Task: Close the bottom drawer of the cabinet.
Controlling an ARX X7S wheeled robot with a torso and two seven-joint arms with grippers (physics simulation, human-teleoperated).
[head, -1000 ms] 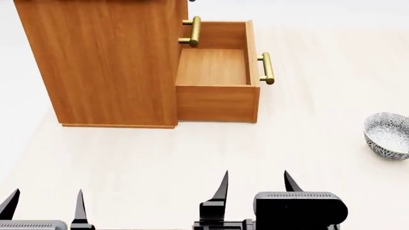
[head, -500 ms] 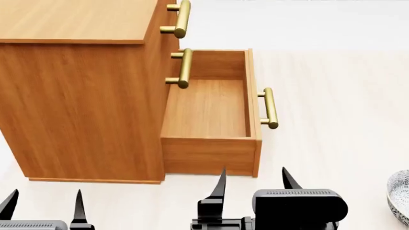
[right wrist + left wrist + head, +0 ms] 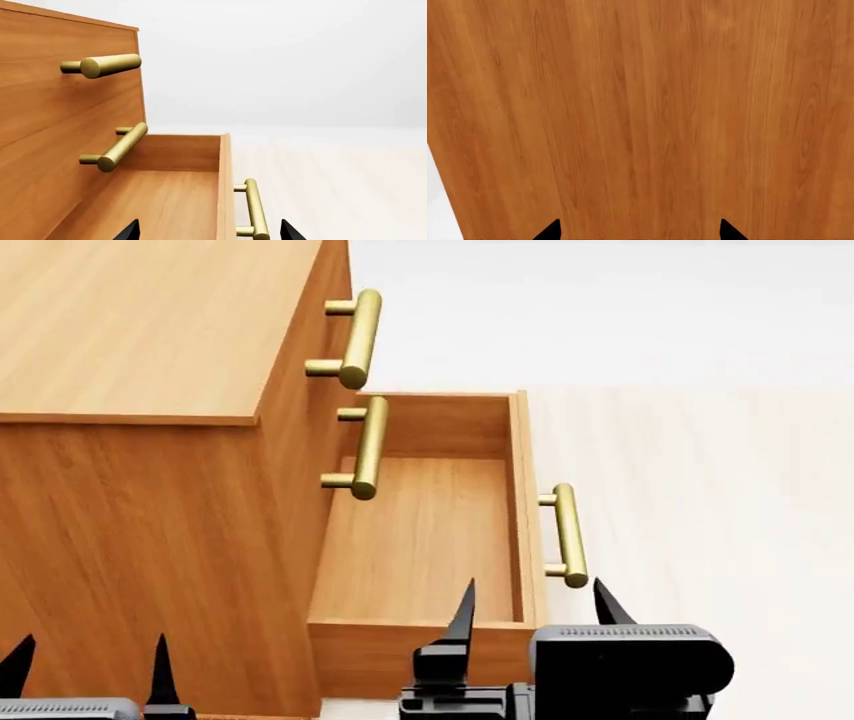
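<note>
The bottom drawer (image 3: 427, 540) is sticking out of the cabinet (image 3: 147, 490); both end effectors, left (image 3: 87, 665) and right (image 3: 534, 610), are hovering spread, holding nothing.

Head looks down; wrists face the cabinet (image 3: 160, 490) closely, left nearest

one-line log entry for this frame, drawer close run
bottom drawer: open, empty | cabinet: upper drawers shut | right hand: open, near drawer's side wall, no contact | left hand: open, facing cabinet side
</note>
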